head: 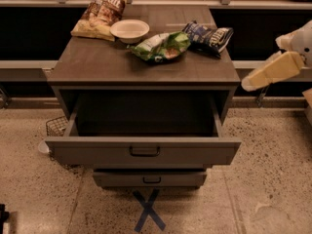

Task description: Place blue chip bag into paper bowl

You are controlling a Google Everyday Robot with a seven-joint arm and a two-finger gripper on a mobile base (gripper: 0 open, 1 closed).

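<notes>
The blue chip bag lies flat at the back right of the cabinet top, dark navy with white lettering. The paper bowl stands upright and empty at the back, left of centre. A green bag lies between the bowl and the blue bag and touches the blue bag. My gripper is at the right edge of the view, beside the cabinet's right side. It is well above the level of the top, nearer to me than the blue bag and right of it, and holds nothing that I can see.
A tan-and-brown chip bag lies at the back left, against the bowl. The top drawer stands pulled open towards me and is empty. A lower drawer is shut. A blue X of tape marks the floor. A wire basket sits at the left.
</notes>
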